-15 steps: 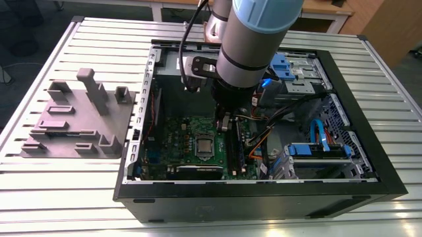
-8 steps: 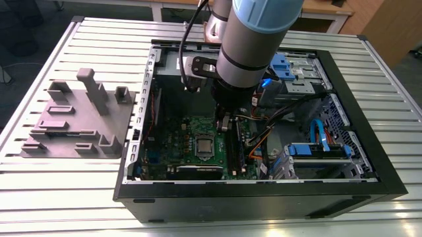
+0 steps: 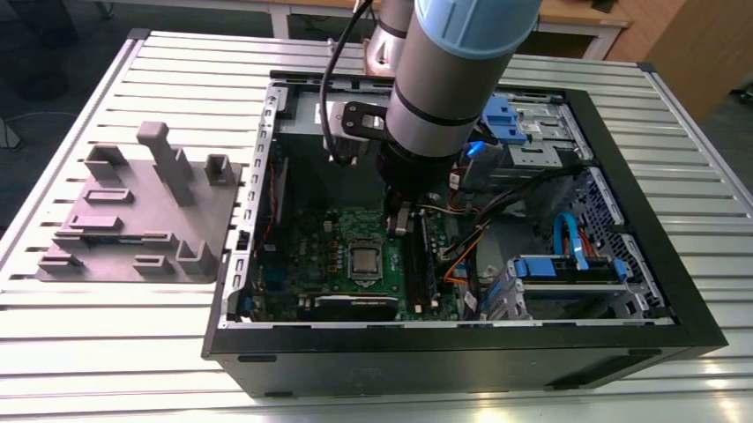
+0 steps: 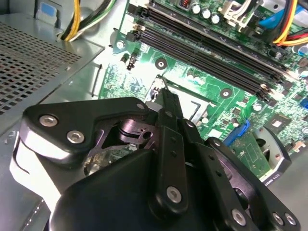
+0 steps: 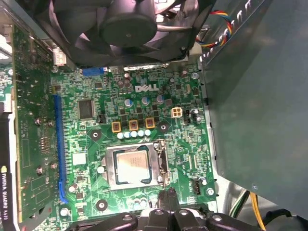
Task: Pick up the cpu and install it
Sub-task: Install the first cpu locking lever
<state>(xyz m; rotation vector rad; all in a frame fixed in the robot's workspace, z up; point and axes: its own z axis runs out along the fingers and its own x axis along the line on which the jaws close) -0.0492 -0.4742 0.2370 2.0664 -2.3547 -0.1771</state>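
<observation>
— Where was the cpu [image 5: 133, 165] found?

— It was seen lying flat inside the metal socket frame [image 5: 162, 163] on the green motherboard [image 5: 120, 110], within the open computer case [image 3: 659, 291]. In the exterior view it [image 3: 366, 261] was seen just below the arm's tip.

— And the end effector [image 5: 169, 199]?

— It was held just beside the socket frame, its fingers drawn together to a narrow tip with nothing gripped between them.

— How was the step judged best carried out?

— With the chip apparently seated, it was judged that the tip should be kept low and steady beside the frame, and that any push should be made straight and lightly, so the chip was not shifted. The fan [image 5: 126, 24] beyond the socket was to be kept clear of.
</observation>
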